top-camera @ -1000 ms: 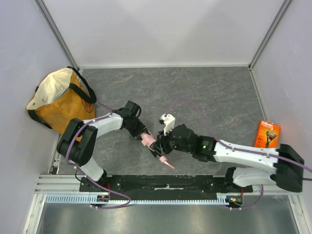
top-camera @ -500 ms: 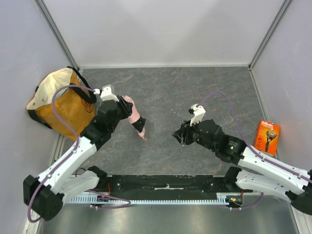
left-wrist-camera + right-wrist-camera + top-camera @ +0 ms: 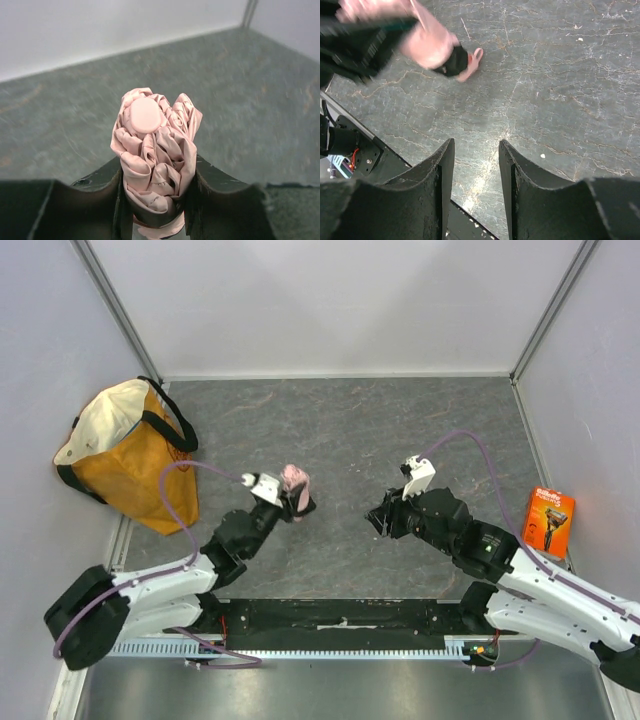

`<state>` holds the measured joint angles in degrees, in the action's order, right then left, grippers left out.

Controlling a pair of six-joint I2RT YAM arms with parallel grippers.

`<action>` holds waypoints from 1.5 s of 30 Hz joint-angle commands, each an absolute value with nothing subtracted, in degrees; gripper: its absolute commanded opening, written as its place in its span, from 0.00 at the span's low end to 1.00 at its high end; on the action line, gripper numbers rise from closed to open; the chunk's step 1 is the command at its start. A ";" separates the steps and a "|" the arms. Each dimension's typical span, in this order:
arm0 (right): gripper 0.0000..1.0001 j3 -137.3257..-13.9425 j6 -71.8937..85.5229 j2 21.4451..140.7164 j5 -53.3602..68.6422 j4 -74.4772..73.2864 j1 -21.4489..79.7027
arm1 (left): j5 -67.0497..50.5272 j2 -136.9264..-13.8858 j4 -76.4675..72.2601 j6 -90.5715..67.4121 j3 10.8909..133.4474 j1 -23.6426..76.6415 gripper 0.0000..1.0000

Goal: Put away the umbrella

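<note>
The pale pink folded umbrella (image 3: 294, 479) sits in my left gripper (image 3: 292, 494), a little left of the table's middle. In the left wrist view its bunched fabric (image 3: 156, 142) fills the gap between the two black fingers (image 3: 102, 185), and my left gripper (image 3: 156, 166) is shut on it. The right wrist view shows the umbrella (image 3: 427, 46) blurred at upper left, with its black closure strap around it and the short pink handle sticking out past it. My right gripper (image 3: 378, 519) stands apart to the right. Its jaws (image 3: 476, 145) are open over bare table.
An orange-and-cream tote bag (image 3: 122, 452) stands at the far left against the wall, its mouth facing up. An orange razor box (image 3: 549, 523) lies at the right edge. The grey marbled tabletop (image 3: 400, 430) is walled on three sides, with a black base rail (image 3: 340, 615) along the near edge.
A second ago both grippers were on the umbrella; the right one let go and drew back right. The left arm then carried it up beside the bag and back toward the middle.
</note>
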<state>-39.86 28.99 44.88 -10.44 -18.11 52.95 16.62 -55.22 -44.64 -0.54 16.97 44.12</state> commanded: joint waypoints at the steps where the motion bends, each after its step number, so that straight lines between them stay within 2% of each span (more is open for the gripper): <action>1: 0.47 -38.94 29.62 44.29 -10.73 -18.02 52.73 | 27.48 -62.03 -66.85 4.75 9.16 54.29 0.02; 4: 0.47 -38.50 29.36 45.35 -10.11 -17.58 52.73 | 33.55 -70.98 -75.47 4.75 6.16 60.28 0.02; 6: 0.46 -38.85 29.09 46.23 -8.97 -17.05 52.73 | 35.51 -76.87 -84.25 2.21 3.36 60.91 0.02; 8: 0.46 -39.02 29.09 46.67 -8.61 -16.70 52.73 | 37.77 -80.58 -85.00 -1.90 3.08 61.52 0.02; 11: 0.47 -39.37 29.18 46.41 -7.65 -16.61 52.73 | 33.34 -81.75 -88.86 -3.69 2.37 61.61 0.02; 12: 0.48 -39.46 29.18 46.49 -7.21 -16.96 52.73 | 32.18 -79.30 -84.51 -4.91 3.85 61.61 0.02; 14: 0.48 -39.46 29.18 46.84 -6.50 -18.19 52.73 | 32.70 -70.09 -64.59 -10.34 12.08 61.44 0.02; 15: 0.49 -39.11 29.35 46.67 -6.50 -18.63 52.73 | 31.30 -66.83 -48.85 -13.07 17.09 61.09 0.02; 19: 0.55 -37.97 28.74 46.31 -5.98 -20.47 52.73 | 32.18 -61.35 -13.28 -26.14 34.66 59.25 0.02; 23: 0.56 -38.23 28.56 46.94 -7.38 -22.67 52.73 | 27.70 -69.58 30.22 -39.96 55.94 52.66 0.02; 26: 0.58 -38.50 29.26 45.62 -9.48 -23.20 52.73 | 25.23 -79.42 49.43 -41.74 67.90 49.40 0.02; 28: 0.59 -38.76 29.62 44.91 -10.37 -23.38 52.73 | 27.15 -82.69 56.57 -41.66 71.35 49.39 0.02; 32: 0.59 -39.99 29.18 45.79 -10.28 -24.08 52.73 | 29.98 -84.99 57.57 -40.69 73.73 49.04 0.02; 36: 0.59 -40.17 29.00 45.79 -10.99 -25.75 52.73 | 14.98 -78.59 33.89 -29.27 64.89 46.77 0.02; 38: 0.60 -39.73 29.62 45.00 -10.90 -26.19 52.73 | 14.15 -79.79 34.09 -32.77 65.03 43.61 0.02; 40: 0.60 -39.29 30.32 44.04 -10.64 -26.63 52.65 | 19.74 -87.93 44.07 -34.27 72.55 42.10 0.02; 43: 0.60 -37.80 31.46 42.72 -10.37 -26.63 52.73 | 34.94 -100.86 59.19 -34.19 84.17 42.10 0.02; 45: 0.60 -37.18 31.81 42.54 -10.20 -26.72 52.73 | 44.78 -106.15 63.53 -34.98 87.26 42.10 0.02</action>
